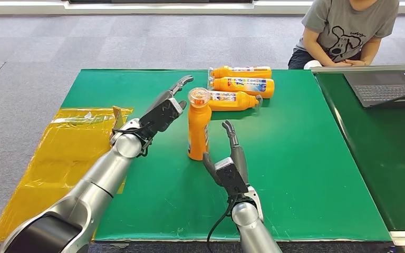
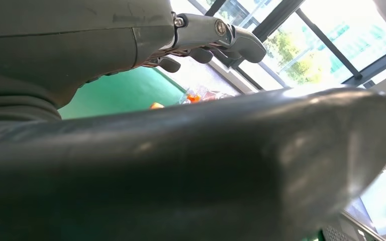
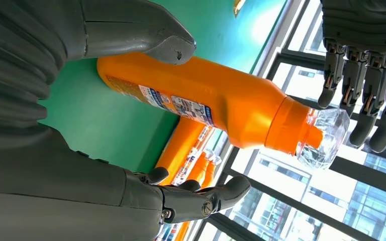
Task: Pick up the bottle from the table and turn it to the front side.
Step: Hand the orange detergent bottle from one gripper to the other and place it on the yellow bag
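Looking down from the head camera, I see a yellow plastic sheet [image 1: 58, 153] lying on the left side of a green table [image 1: 306, 174]. My left hand [image 1: 163, 110] reaches over the table with fingers stretched apart, grasping nothing, just left of the bottle [image 1: 199, 126]. That orange bottle stands upright near the table's middle, with a clear cap and a blue and white label whose print is too small for me to read. My right hand [image 1: 228, 163] sits just right of the bottle, released, thumb and fingers apart, not touching it. Behind the bottle three more orange bottles [image 1: 242, 84] lie on their sides together. Farther right, a laptop [image 1: 385, 87] rests on a second green table [image 1: 379, 153], and a person [image 1: 343, 31] in a grey printed shirt sits behind it.
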You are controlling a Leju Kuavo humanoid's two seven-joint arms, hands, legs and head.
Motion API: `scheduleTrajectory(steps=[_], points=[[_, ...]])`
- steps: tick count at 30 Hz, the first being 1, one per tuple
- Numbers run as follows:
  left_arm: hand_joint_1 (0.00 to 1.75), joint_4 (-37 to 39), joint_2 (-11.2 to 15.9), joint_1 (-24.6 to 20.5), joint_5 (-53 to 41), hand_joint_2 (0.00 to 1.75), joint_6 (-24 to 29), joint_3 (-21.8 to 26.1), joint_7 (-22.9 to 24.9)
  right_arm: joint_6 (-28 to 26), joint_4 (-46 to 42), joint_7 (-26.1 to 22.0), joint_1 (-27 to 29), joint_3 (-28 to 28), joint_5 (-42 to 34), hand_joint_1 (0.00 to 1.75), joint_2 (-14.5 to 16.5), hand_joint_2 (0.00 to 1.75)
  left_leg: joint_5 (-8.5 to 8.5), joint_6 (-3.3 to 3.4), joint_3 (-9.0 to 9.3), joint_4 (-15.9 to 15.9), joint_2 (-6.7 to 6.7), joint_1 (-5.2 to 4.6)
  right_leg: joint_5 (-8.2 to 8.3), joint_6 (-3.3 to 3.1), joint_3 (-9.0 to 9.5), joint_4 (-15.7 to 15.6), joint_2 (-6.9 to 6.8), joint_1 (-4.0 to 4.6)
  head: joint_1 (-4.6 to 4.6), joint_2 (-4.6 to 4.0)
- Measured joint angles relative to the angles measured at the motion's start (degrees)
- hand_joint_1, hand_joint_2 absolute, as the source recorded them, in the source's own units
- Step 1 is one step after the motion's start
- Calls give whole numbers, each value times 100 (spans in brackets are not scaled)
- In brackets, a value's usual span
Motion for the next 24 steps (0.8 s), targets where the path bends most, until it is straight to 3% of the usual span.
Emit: scheduleTrajectory(steps=[13, 24], points=[[0, 90, 3, 11, -434, 0, 241, 0, 311, 39, -40, 15, 0, 74, 30, 0, 0, 175, 0, -1, 1, 0, 0, 0, 0, 0, -2, 0, 1, 1, 0, 0], [0, 669, -208, -49, -510, 0, 251, 0, 273, 51, -42, 23, -31, 268, 4, 0, 0, 175, 1, -1, 0, 1, 0, 0, 0, 0, -2, 0, 2, 0, 0, 0]])
